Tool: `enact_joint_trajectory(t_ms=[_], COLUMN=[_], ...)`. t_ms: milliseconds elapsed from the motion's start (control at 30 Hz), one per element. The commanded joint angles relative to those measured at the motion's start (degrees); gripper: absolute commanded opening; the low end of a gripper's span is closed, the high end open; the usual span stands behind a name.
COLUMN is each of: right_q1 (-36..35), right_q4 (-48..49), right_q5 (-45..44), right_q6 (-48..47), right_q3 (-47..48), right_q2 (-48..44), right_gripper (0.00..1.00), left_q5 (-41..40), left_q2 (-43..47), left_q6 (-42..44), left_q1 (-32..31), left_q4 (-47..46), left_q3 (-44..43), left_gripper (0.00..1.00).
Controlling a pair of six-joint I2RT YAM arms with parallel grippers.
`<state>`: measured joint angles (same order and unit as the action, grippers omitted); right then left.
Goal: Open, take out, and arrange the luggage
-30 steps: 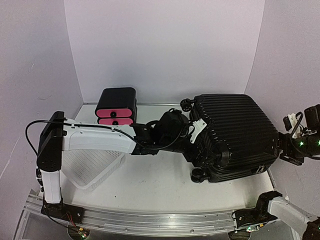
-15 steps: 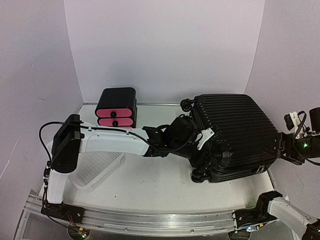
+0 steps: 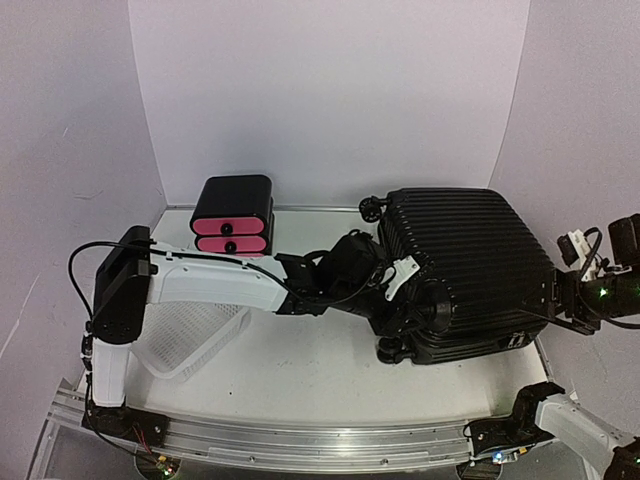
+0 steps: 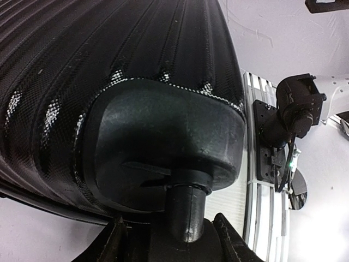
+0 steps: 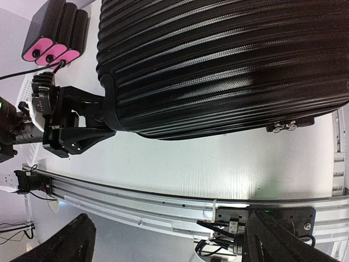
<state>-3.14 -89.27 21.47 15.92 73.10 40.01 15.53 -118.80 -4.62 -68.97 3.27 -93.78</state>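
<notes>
Left gripper [image 4: 172,222] has its jaws either side of the wheel stem [image 4: 185,210] on the luggage [image 3: 470,260]. They're biting now. I'd keep them clamped and drag slowly so it doesn't swivel. Right gripper [image 5: 174,236] hangs wide open and empty. The luggage lies flat on the right side of the table [image 3: 300,370], long axis left-right, wheels pointing left.

black box with pink drawers [image 3: 232,213] at rear of table [image 3: 300,365], white mesh basket [image 3: 190,338] nearer
</notes>
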Motion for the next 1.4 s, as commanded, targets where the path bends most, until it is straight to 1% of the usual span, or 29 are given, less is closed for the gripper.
enact_joint_trajectory(t_ms=[0, 167, 300, 400, 533, 600, 733, 800, 900, 1033, 1067, 1100, 1133, 1200, 1267, 1300, 1333, 1367], right_q1=[0.3, 0.2, 0.2, 0.2, 0.2, 0.2, 0.2, 0.2, 0.2, 0.2, 0.2, 0.2, 0.2, 0.2, 0.2, 0.2, 0.2, 0.2], right_q4=[3.4, 5.2, 7.0, 7.8, 9.2, 9.5, 10.2, 11.3, 13.1, 13.2, 13.3, 13.4, 13.9, 14.7, 15.4, 15.9, 16.4, 17.1], right_q5=[1.3, 1.9, 2.3, 2.7, 4.6, 4.6, 4.7, 5.2, 6.3, 6.0, 5.8, 5.7, 5.7, 5.2, 3.8, 3.1, 2.1, 1.3], right_q6=[0.2, 1.3, 2.0, 2.9, 3.9, 4.0, 4.5, 5.2, 6.1, 5.6, 5.5, 5.3, 5.2, 5.1, 4.8, 4.5, 4.4, 4.2], right_q3=[-1.6, -2.9, -3.9, -4.5, -5.3, -5.7, -6.8, -7.6, -8.7, -7.9, -7.5, -7.0, -6.4, -4.8, -1.7, 0.0, 1.7, 3.5], right_q2=[1.2, 2.9, 3.9, 5.2, 6.3, 6.8, 8.4, 8.6, 8.7, 10.0, 10.5, 11.1, 11.9, 13.9, 17.0, 19.3, 21.2, 23.2], right_gripper=[0.98, 0.98, 0.98, 0.98, 0.98, 0.98, 0.98, 0.98, 0.98, 0.98, 0.98, 0.98, 0.98, 0.98, 0.98, 0.98, 0.98, 0.98], left_q5=[-7.0, -11.8, -17.4, -18.1, -17.8, -15.9, -6.1, -3.0, -2.6, -4.3, -4.3, -3.9, -3.5, -3.6, -4.0, -4.0, -3.9, -3.8], left_q2=[9.4, 15.5, 18.2, 19.9, 22.0, 22.5, 20.8, 19.3, 17.2, 16.2, 16.1, 16.3, 16.5, 17.7, 19.4, 20.4, 21.2, 22.0], left_q6=[-0.6, 0.4, 0.1, -1.2, -0.8, -0.9, -3.4, -5.0, -6.0, -4.5, -4.1, -3.7, -3.4, -4.1, -4.5, -4.8, -5.3, -5.9], left_q1=[3.9, 7.6, 12.3, 16.8, 19.7, 19.9, 19.8, 19.6, 17.9, 14.6, 13.9, 13.5, 13.1, 13.0, 13.0, 13.1, 13.3, 13.6], left_q4=[2.7, 5.4, 9.9, 12.2, 13.1, 13.1, 12.9, 13.0, 13.5, 14.3, 14.6, 15.1, 15.7, 17.1, 19.3, 20.8, 22.2, 23.4], left_q3=[5.8, 12.5, 15.0, 16.0, 16.9, 16.7, 14.3, 12.6, 9.5, 7.3, 7.0, 6.8, 6.6, 6.5, 6.0, 4.9, 4.4, 3.4], left_gripper=[0.3, 0.27, 0.23, 0.2, 0.21, 0.21, 0.21, 0.2, 0.21, 0.24, 0.26, 0.31, 0.41, 0.65, 0.84, 0.92, 0.97, 0.99])
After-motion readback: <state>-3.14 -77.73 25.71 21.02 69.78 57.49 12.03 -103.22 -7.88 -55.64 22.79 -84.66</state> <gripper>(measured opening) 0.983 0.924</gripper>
